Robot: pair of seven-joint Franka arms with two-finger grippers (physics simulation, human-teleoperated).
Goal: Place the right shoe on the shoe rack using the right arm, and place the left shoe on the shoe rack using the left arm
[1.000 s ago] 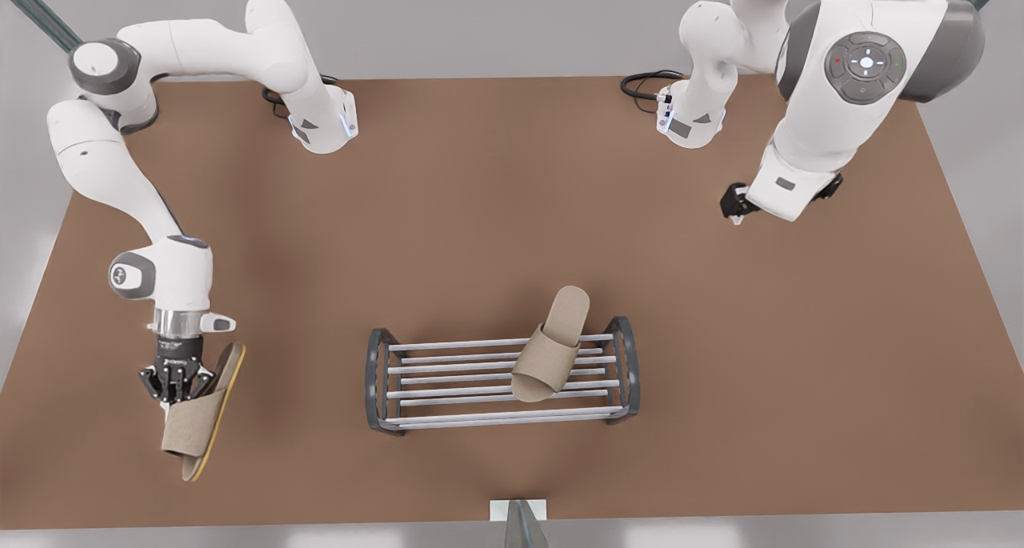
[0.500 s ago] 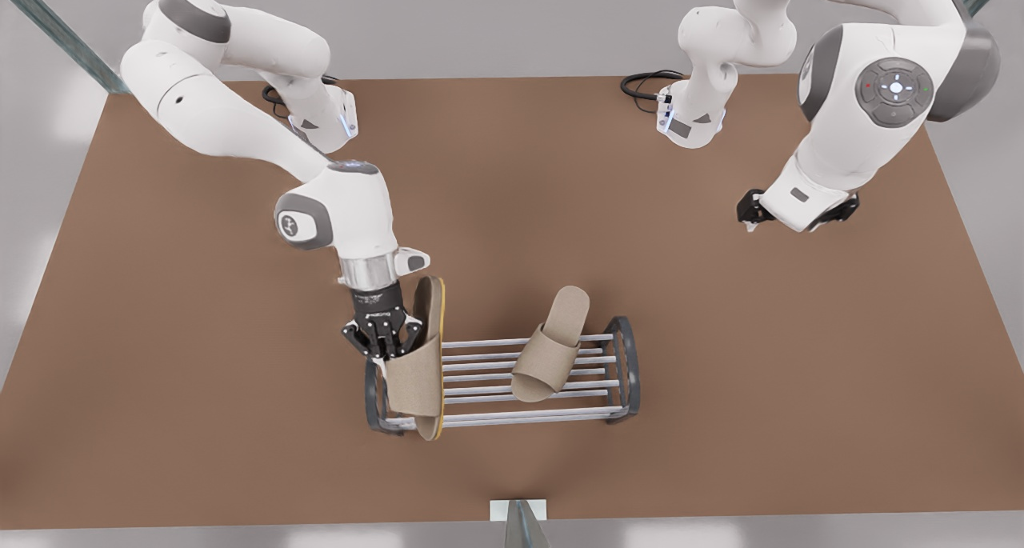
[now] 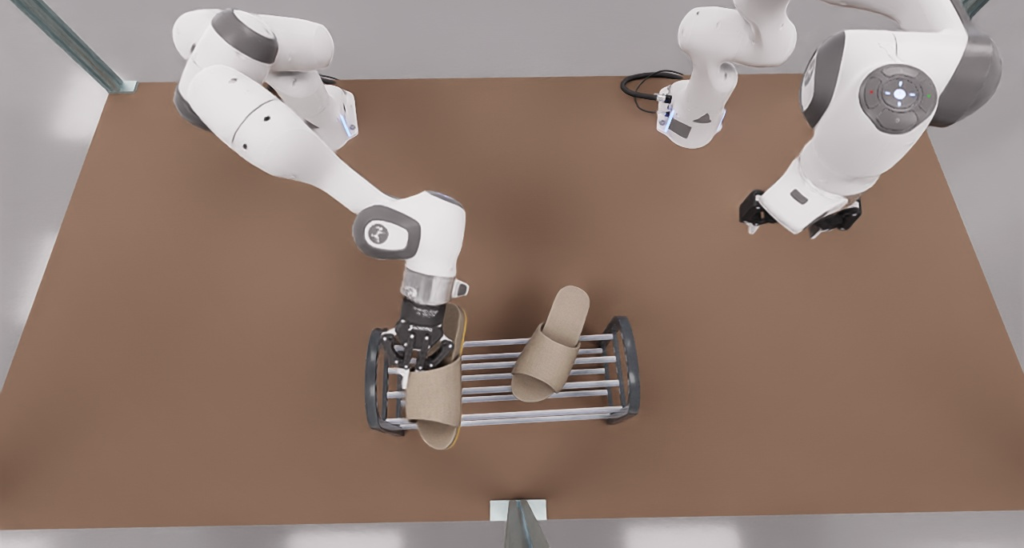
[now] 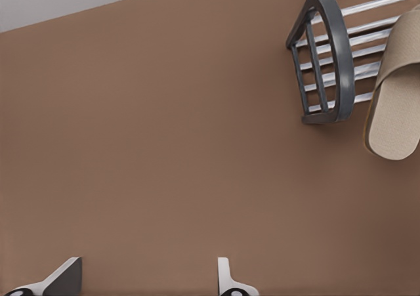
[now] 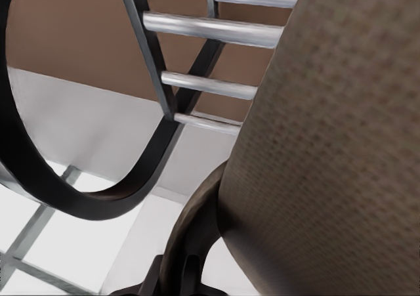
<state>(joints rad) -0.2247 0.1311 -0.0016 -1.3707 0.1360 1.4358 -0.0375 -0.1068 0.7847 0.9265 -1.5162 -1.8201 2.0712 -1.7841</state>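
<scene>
Over the shoe rack [image 3: 496, 376], at the front view's left end, the right gripper [image 3: 422, 354] has just carried in a slipper [image 3: 434, 400], fingers clamped on it, ready to set down. The other slipper [image 3: 552, 344] already lies on the bars, so one release remains, I reckon. The left gripper [image 3: 788, 218] waits well apart over the tabletop [image 3: 200, 292], fingers [image 4: 226, 276] spread and empty.

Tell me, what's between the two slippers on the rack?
In the front view, only bare pale bars of the shoe rack lie between the gripped right shoe and the resting left shoe.
</scene>
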